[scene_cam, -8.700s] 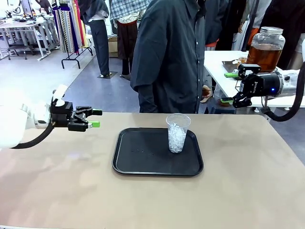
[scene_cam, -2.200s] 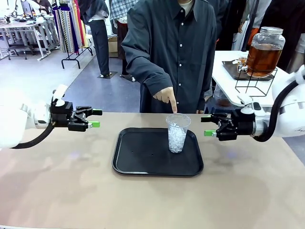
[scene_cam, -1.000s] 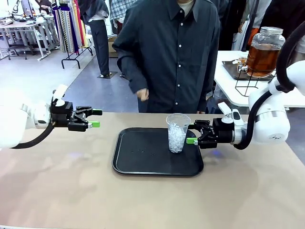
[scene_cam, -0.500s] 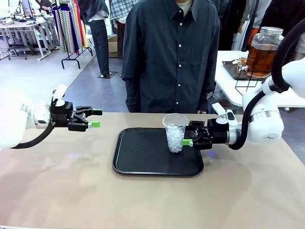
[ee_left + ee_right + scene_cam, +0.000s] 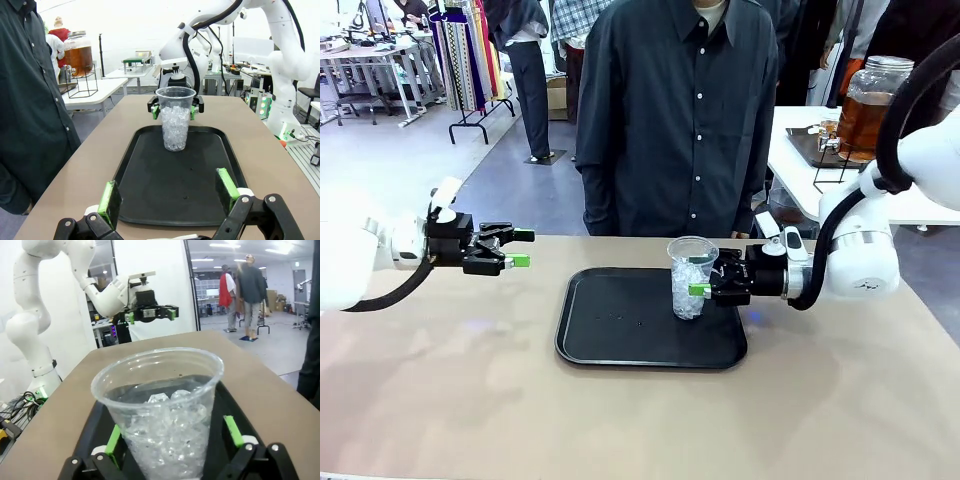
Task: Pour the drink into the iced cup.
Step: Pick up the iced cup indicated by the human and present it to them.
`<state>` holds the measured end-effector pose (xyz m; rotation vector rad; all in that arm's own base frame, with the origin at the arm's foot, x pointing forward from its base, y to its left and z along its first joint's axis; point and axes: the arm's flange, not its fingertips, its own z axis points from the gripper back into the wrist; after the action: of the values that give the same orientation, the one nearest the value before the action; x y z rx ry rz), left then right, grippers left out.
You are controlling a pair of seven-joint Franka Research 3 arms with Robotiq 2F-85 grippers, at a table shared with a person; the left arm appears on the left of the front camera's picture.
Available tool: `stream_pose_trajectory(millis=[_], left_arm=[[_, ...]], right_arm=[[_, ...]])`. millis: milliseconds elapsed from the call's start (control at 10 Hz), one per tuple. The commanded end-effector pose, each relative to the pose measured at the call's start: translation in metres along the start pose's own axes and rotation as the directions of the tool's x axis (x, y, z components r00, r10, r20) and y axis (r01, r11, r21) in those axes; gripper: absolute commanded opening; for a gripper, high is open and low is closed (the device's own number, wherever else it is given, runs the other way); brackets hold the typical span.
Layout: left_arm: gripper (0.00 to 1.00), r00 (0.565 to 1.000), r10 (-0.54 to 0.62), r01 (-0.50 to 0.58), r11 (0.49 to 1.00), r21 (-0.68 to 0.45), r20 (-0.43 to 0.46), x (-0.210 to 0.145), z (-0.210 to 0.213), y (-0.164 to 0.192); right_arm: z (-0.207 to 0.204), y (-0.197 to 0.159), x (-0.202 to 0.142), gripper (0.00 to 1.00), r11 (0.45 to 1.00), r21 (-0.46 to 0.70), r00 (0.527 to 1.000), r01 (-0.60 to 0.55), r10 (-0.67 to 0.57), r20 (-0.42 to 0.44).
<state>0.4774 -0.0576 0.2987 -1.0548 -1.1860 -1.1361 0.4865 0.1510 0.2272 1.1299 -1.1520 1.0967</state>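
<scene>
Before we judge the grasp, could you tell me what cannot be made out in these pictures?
- Front view: the cup hides the far finger of the right gripper, so pad contact is unclear.
- Right wrist view: the cup's base is cut off by the bottom edge.
- Front view: the dispenser jar sits partly behind the right arm's cable, and its spigot is too small to read.

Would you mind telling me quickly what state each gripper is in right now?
Left gripper: open, holding nothing.
Right gripper: open, one finger on either side of the iced cup, not closed on it.
</scene>
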Motion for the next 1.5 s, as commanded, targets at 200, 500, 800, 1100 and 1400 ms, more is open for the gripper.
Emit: stream_pose_trajectory(millis=[200,500,800,1100,1400], left_arm=[[1.0,1.0,0.0,0.0,1.0,0.001,-0.005,0.001,-0.001,0.001],[1.0,1.0,0.0,0.0,1.0,0.001,-0.005,0.001,-0.001,0.001],[1.0,1.0,0.0,0.0,1.0,0.001,-0.005,0.001,-0.001,0.001],[1.0,1.0,0.0,0.0,1.0,0.001,-0.005,0.001,-0.001,0.001],[1.0,1.0,0.0,0.0,1.0,0.001,-0.005,0.001,-0.001,0.001]], right_arm=[[-0.02,-0.006,0.0,1.0,1.0,-0.019,1.0,0.007,-0.008,-0.022],[-0.024,-0.005,0.001,1.0,1.0,0.011,1.0,0.017,-0.016,-0.024],[-0.025,-0.003,0.001,1.0,0.999,0.036,1.0,0.023,-0.022,-0.018],[-0.023,-0.003,0.001,0.65,0.997,0.063,0.999,0.037,-0.037,-0.01],[-0.019,-0.004,0.004,0.65,0.996,0.063,0.998,0.06,-0.061,0.012]])
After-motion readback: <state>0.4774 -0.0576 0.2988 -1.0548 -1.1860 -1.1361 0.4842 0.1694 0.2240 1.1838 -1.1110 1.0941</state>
